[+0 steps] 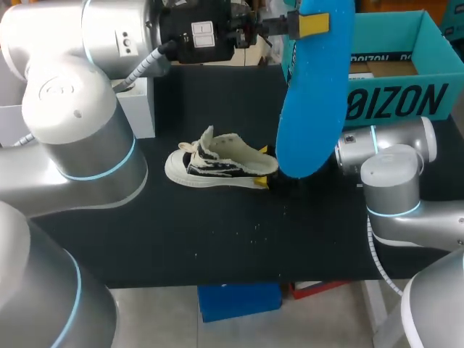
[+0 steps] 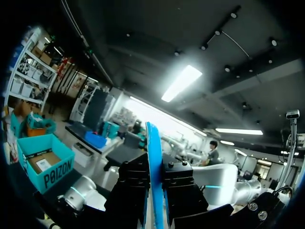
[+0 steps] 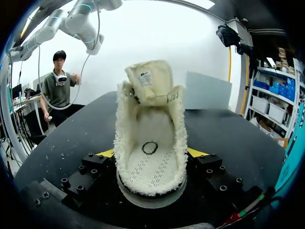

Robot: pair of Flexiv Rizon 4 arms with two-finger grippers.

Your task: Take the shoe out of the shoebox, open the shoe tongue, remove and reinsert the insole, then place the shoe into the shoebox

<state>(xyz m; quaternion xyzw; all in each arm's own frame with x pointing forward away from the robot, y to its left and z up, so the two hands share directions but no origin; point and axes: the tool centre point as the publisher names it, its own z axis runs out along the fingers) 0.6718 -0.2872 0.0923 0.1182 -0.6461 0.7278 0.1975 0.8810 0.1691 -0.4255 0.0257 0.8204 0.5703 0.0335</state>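
Observation:
A white and black shoe [image 1: 217, 163] lies on its sole mid-table, toe to the left, tongue pulled up. My right gripper [image 1: 264, 167] is shut on its heel, one yellow tip on each side. In the right wrist view the shoe [image 3: 150, 119] sits between the gripper's [image 3: 151, 155] fingers, opening towards the camera, the fleecy footbed bare. My left gripper [image 1: 308, 25] is raised high above the table, shut on the blue insole [image 1: 312, 94], which hangs down from it. In the left wrist view the insole [image 2: 153, 148] stands edge-on between the left gripper's [image 2: 155, 191] fingers. The teal shoebox [image 1: 406, 94] stands open at back right.
A white box [image 1: 138, 105] stands at the table's back left. Small white crumbs [image 1: 250, 232] dot the black tabletop in front of the shoe. My right arm's elbow [image 1: 388, 156] lies low just in front of the shoebox [image 2: 45, 167].

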